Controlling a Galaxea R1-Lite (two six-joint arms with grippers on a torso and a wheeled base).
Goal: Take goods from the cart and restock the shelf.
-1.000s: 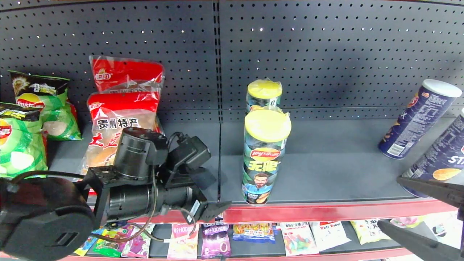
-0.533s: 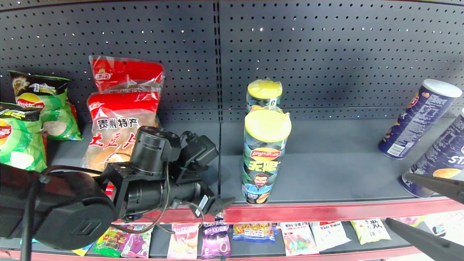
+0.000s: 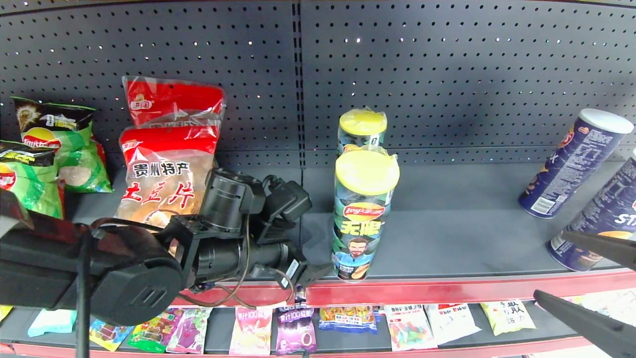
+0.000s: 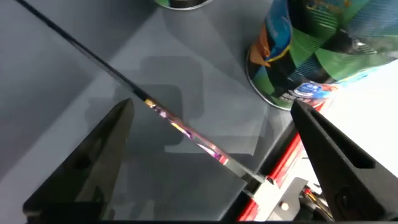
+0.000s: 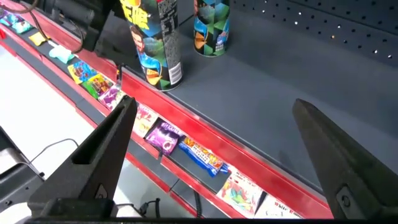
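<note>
Left pincer [image 4: 211, 107] spread wide and empty, low at the red front lip of the grey metal shelf [image 3: 447, 233], just beside the upright yellow-lidded cardboard chip can [image 3: 362, 219]. Right pincer [image 5: 214, 106] likewise apart, empty, before the dark-blue chip cans [image 3: 571, 164].

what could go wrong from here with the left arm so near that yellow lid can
1. The open left gripper sits beside the tall yellow-lidded chip can standing at the red shelf edge; a sideways nudge might tip it off the front.
2. Tipped backward, it could knock the second yellow-lidded can close behind it.
</note>
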